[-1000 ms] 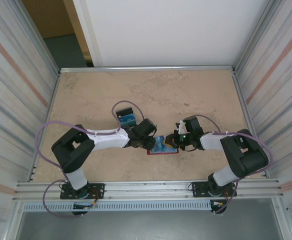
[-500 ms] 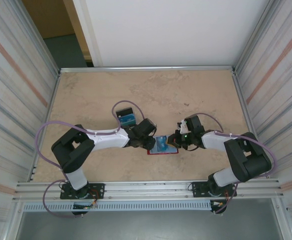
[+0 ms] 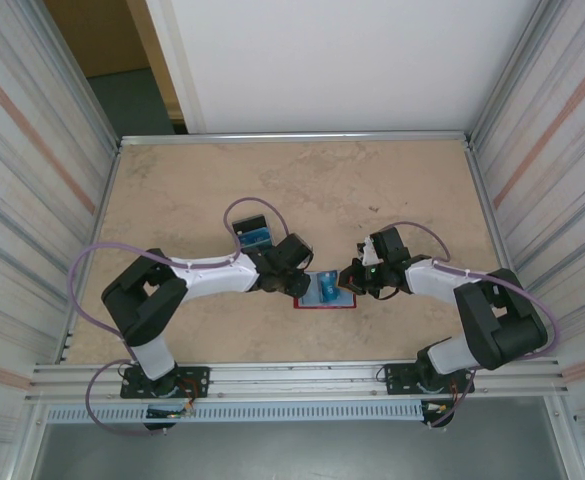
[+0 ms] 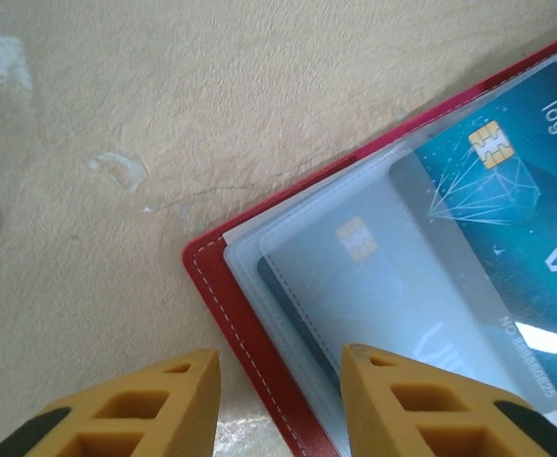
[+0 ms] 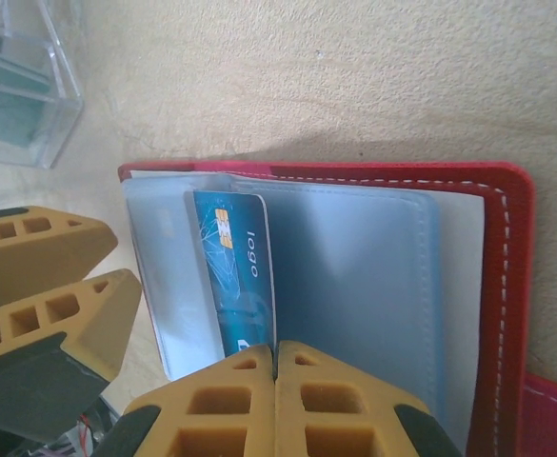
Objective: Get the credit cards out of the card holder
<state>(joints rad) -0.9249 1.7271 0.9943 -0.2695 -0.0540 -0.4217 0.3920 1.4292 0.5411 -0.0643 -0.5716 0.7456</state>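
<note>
The right gripper [image 5: 276,354] was pressed shut on the long side of a blue credit card [image 5: 243,276], its two yellow fingers meeting at the card's edge. The card's long axis ran past those fingers, chip at the far end, across the inside of the card holder [image 5: 495,286]. The holder lay open and face up, pale panels inside a dark-red border, its small red tab [image 5: 556,411] poking out at the lower right of the right wrist view. From above, its long axis ran left to right across the table [image 3: 302,190], between the two grippers and nearer the arms' bases than the far edge. The left gripper [image 4: 276,373] stood narrowly open, one finger either side of the holder's red edge near a corner; whether it touched could not be told. A clear box [image 3: 254,238] sat just beyond the left wrist. Against a second before, the holder had kept its place, while the right arm's elbow had swung outward toward the right wall
</note>
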